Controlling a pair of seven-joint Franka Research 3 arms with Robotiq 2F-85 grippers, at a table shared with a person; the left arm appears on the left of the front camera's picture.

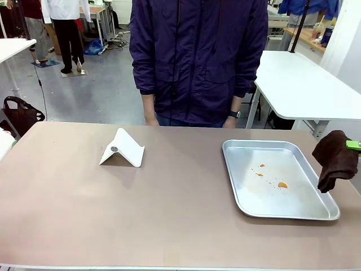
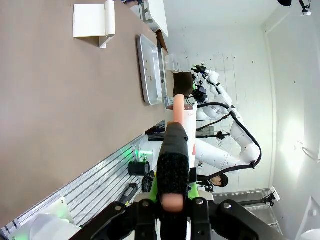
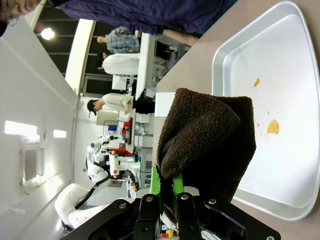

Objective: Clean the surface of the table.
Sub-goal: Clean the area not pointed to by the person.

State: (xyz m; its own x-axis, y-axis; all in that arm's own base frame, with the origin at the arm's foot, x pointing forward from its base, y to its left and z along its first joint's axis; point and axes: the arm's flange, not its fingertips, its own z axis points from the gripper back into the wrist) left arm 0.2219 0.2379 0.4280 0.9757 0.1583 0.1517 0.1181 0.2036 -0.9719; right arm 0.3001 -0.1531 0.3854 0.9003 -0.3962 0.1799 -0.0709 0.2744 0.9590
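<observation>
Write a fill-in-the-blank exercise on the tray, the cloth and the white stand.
The right fingers hold a dark ____ cloth.
The stains in the metal tray are ____.
From the robot's side, the white stand lies on the table to the tray's ____.
Missing words: brown; orange; left.

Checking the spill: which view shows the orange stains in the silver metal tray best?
Front view: the orange stains lie unobstructed in the silver rectangular metal tray. Right wrist view shows them too, but the dark brown cloth hides part of the tray. Left wrist view sees the tray nearly edge-on.
</observation>
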